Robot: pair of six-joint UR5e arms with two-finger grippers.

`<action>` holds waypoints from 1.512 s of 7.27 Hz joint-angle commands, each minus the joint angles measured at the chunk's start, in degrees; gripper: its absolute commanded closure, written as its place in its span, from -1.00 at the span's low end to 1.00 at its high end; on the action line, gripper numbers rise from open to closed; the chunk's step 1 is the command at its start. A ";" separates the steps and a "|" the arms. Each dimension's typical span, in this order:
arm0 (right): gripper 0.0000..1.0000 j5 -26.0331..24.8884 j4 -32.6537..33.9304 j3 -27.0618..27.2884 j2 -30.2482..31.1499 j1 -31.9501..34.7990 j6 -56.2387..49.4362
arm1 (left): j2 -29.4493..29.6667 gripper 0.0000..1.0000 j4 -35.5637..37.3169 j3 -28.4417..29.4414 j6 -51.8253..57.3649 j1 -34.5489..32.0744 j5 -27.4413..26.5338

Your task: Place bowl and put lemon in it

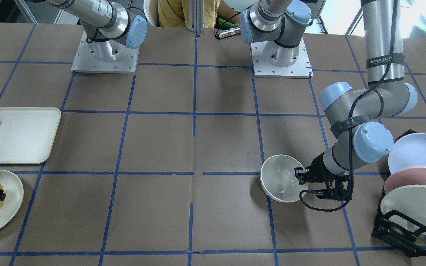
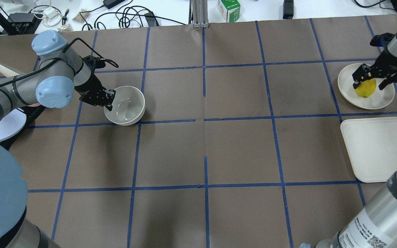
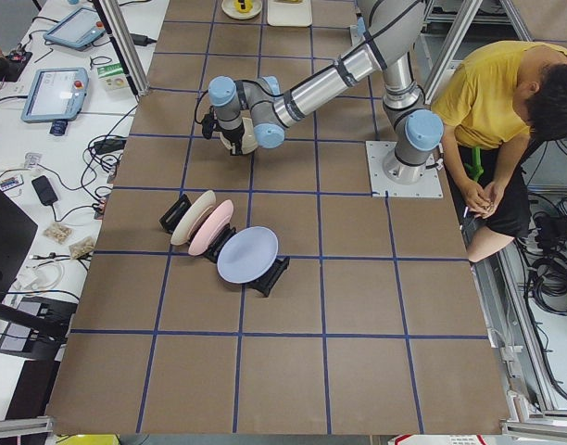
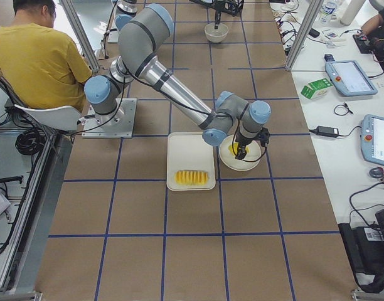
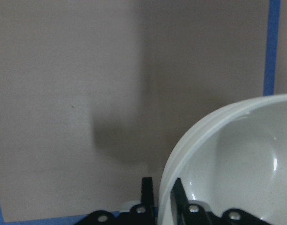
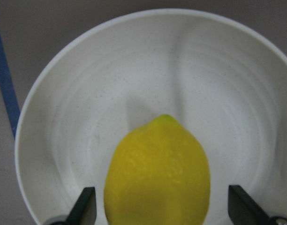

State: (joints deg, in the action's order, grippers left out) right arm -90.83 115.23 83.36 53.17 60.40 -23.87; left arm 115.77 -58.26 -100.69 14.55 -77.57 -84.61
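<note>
Now | you see one bowl (image 2: pixel 128 103), rim clamped in left gripper (image 2: pixel 110 100) | one lemon (image 2: pixel 365 88) between right gripper (image 2: pixel 370 80) jaws, spread apart

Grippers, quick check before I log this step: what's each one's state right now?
Left gripper: shut on the rim of the bowl.
Right gripper: open, straddling the lemon on the plate.

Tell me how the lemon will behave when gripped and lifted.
The lemon looks smooth and oval, so it may roll or slip on the plate. Small beside the plate, it is probably light. The open right pincer straddles its middle, which should steady it.
</note>
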 commanded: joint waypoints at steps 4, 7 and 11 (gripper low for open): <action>1.00 0.83 0.00 -0.83 0.27 0.25 2.94 | -4.13 1.00 -4.57 1.99 -2.23 -2.13 2.75; 1.00 0.38 -15.21 -0.83 13.22 0.78 3.92 | -3.54 1.00 0.13 2.16 -23.35 -18.16 4.19; 1.00 0.83 -30.49 -0.92 29.09 11.27 18.81 | -0.38 1.00 5.62 1.28 -31.52 -24.65 4.01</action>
State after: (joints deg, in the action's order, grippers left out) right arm -90.27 87.29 82.49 79.68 66.51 -10.86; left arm 114.66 -53.06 -99.40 -16.72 -101.48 -80.55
